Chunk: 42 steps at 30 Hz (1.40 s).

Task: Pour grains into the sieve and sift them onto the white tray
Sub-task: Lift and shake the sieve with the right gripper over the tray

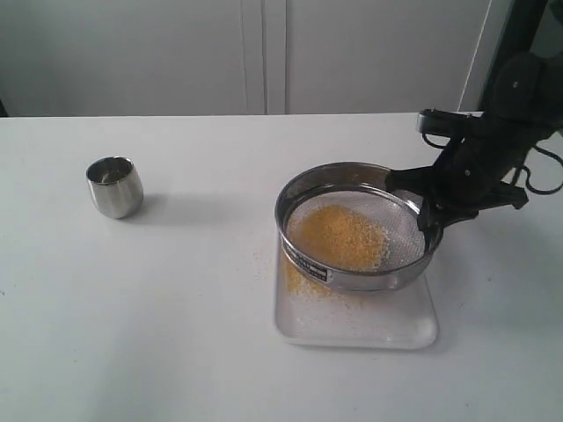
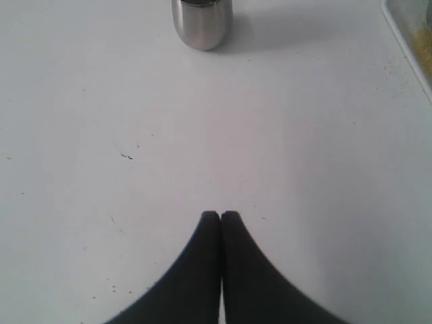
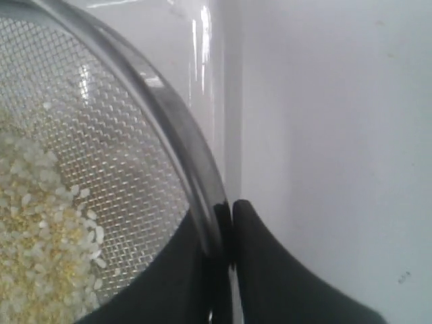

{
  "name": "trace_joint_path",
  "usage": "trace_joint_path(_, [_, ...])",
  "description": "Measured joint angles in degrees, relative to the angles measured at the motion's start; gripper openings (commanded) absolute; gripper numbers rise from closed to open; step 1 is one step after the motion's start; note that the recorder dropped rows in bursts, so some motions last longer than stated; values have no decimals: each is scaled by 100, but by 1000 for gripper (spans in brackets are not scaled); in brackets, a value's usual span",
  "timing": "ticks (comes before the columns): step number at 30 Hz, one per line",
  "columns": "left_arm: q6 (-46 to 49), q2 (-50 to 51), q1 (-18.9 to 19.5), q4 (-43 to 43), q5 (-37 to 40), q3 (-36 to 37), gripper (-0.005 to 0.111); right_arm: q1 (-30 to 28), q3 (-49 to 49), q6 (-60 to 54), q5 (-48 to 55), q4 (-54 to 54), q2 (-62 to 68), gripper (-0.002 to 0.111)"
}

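Clamping the sieve point(image 1: 400, 239) by its rim, jaws narrow, the right end effector point(image 3: 228, 208) holds it tilted above the white tray point(image 1: 420, 332), evidently so fines fall there. The grains point(image 1: 339, 236) lie heaped on the mesh, across from that end effector. The left end effector point(image 2: 221, 216) hangs shut and empty over the bench point(image 1: 176, 334), steel cup point(image 2: 201, 23) ahead.

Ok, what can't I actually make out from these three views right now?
- Inside the steel cup: the exterior view looks in too shallowly and the metal reflects. The left wrist view cuts its top off at the frame edge.
- Most of the white tray: the sieve covers it in the exterior view, so how much has fallen through is hidden.
- The sieve's label: too small and blurred to read.
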Motion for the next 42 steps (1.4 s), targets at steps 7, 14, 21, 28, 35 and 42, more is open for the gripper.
trace_joint_path(7, [0, 0, 0, 0, 0, 0, 0, 172, 193, 58, -163, -194, -316, 0])
trace_joint_path(14, [0, 0, 0, 0, 0, 0, 0, 169, 677, 54, -535, -293, -801, 0])
trace_joint_path(21, [0, 0, 0, 2, 0, 0, 0, 45, -40, 398, 292, -495, -264, 0])
trace_joint_path(28, [0, 0, 0, 2, 0, 0, 0, 11, -453, 414, 179, -339, -99, 0])
trace_joint_path(35, [0, 0, 0, 12, 0, 0, 0, -13, 498, 365, 321, -506, -722, 0])
trace_joint_path(42, [0, 0, 0, 12, 0, 0, 0, -13, -415, 230, 125, 217, -16, 0])
